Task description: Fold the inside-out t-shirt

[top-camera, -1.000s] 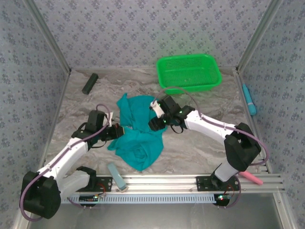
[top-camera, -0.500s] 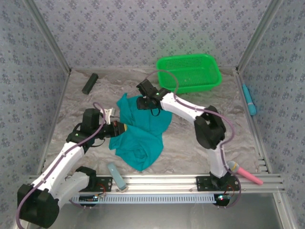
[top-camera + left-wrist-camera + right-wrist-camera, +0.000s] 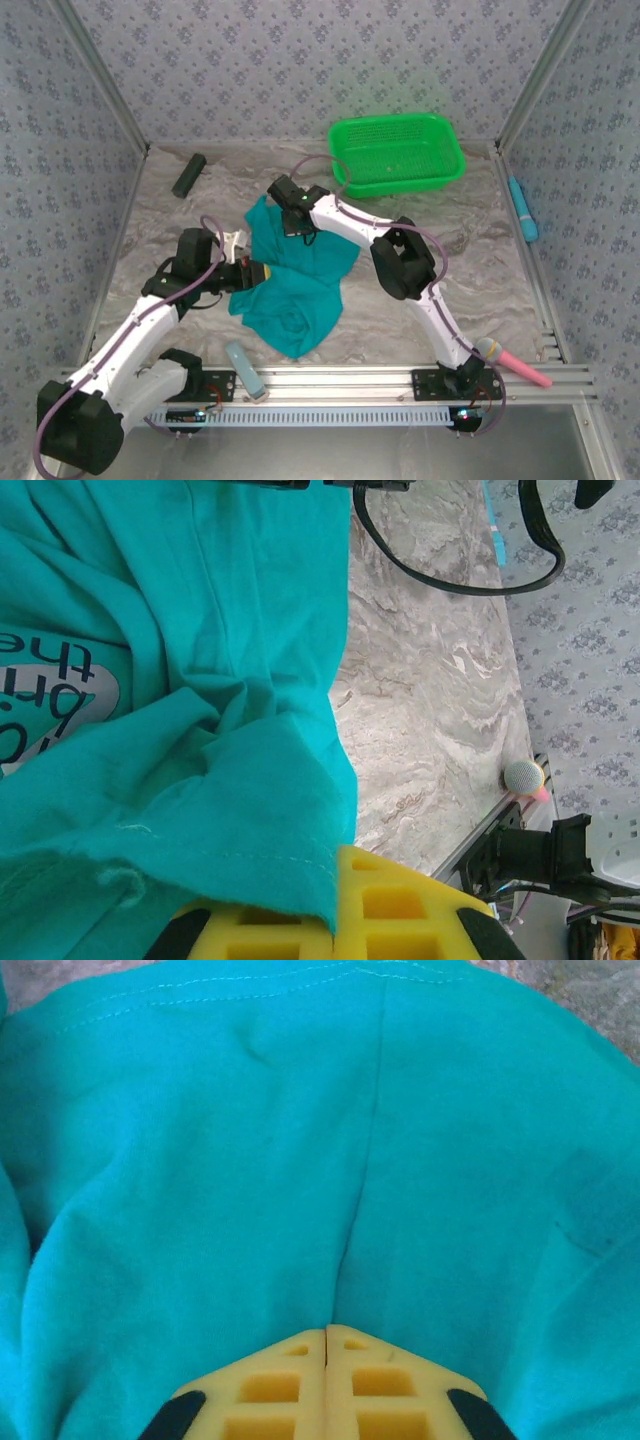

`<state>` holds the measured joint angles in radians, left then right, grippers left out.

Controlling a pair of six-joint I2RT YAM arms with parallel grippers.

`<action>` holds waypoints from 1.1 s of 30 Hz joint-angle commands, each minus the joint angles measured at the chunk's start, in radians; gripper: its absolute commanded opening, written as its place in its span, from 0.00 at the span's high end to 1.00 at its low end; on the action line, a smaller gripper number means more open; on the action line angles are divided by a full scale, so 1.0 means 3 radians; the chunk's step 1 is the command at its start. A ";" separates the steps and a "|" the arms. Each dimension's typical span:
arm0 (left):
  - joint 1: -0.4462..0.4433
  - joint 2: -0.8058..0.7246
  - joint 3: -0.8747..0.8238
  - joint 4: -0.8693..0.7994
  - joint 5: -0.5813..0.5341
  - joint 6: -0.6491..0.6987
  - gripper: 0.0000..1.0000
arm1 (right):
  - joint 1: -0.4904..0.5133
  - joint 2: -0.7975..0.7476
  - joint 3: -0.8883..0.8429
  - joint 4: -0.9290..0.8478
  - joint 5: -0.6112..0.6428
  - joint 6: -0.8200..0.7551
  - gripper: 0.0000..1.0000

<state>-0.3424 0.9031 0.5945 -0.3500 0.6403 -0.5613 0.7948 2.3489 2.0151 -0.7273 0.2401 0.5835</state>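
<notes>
The teal inside-out t-shirt [image 3: 292,280] lies crumpled in the middle of the table. My left gripper [image 3: 262,272] is at its left edge. In the left wrist view its yellow fingertips [image 3: 400,900] are shut on the stitched hem [image 3: 230,855] of the t-shirt [image 3: 200,680]. A grey printed patch with dark letters [image 3: 50,690] shows at the left. My right gripper [image 3: 296,222] reaches over the shirt's upper edge. In the right wrist view that gripper [image 3: 327,1330] is shut, and a crease of the cloth [image 3: 360,1180] runs straight into the tips.
A green mesh basket [image 3: 397,152] stands at the back right. A black bar [image 3: 189,175] lies at the back left and a blue tube [image 3: 523,210] by the right wall. A pink-handled microphone [image 3: 512,360] and a pale blue block [image 3: 245,368] rest near the front rail.
My right arm has swung from the shirt's right side to its upper edge, and its jaws have closed on the cloth. The left gripper has shifted slightly and kept its grip.
</notes>
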 commanded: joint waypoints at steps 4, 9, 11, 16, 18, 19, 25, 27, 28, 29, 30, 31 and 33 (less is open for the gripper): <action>-0.0021 -0.0169 0.0281 -0.0311 -0.0061 0.0136 1.00 | 0.0066 -0.0112 0.0176 -0.0166 0.0306 0.0005 1.00; -0.0019 -0.0254 0.0559 -0.0627 -0.0302 0.0423 1.00 | 0.0013 -0.0295 0.0268 -0.0278 0.0330 -0.0015 1.00; -0.0019 -0.0256 0.0718 -0.0690 -0.0383 0.0606 1.00 | -0.0022 -0.0435 0.0231 -0.0286 0.0327 0.0001 1.00; -0.0019 -0.0169 0.1470 -0.1039 -0.0835 0.1523 1.00 | -0.0085 -0.0945 0.0141 -0.0254 0.0601 -0.0033 1.00; -0.0019 -0.0143 0.1719 -0.1066 -0.0949 0.1983 1.00 | -0.0122 -0.1162 0.0109 -0.0277 0.0705 -0.0005 1.00; -0.0022 -0.0149 0.1811 -0.1025 -0.0995 0.2193 1.00 | -0.0148 -0.1290 0.0078 -0.0277 0.0744 0.0012 1.00; -0.0014 0.0027 0.2561 -0.1029 -0.1141 0.2983 1.00 | -0.0205 -0.2105 -0.0251 -0.0309 0.1252 0.0024 1.00; -0.0014 0.0154 0.2874 -0.1200 -0.1087 0.3154 1.00 | -0.0222 -0.2392 -0.0405 -0.0301 0.1435 0.0023 1.00; -0.0014 0.0203 0.3029 -0.1282 -0.1043 0.3238 1.00 | -0.0230 -0.2544 -0.0484 -0.0310 0.1516 0.0031 1.00; -0.0014 0.0241 0.3145 -0.1332 -0.0992 0.3311 1.00 | -0.0241 -0.2684 -0.0550 -0.0320 0.1589 0.0038 1.00; -0.0011 0.0273 0.3241 -0.1384 -0.0933 0.3376 1.00 | -0.0242 -0.2841 -0.0618 -0.0350 0.1676 0.0046 1.00; -0.0014 0.0281 0.3318 -0.1424 -0.0857 0.3428 1.00 | -0.0240 -0.2996 -0.0696 -0.0381 0.1772 0.0071 1.00; -0.0014 0.0283 0.3411 -0.1505 -0.0632 0.3532 1.00 | -0.0212 -0.3347 -0.0865 -0.0423 0.1904 0.0121 1.00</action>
<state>-0.3431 0.9916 1.5642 -0.7322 0.3599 0.3851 0.7280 1.4460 1.8015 -0.8059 0.6830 0.5907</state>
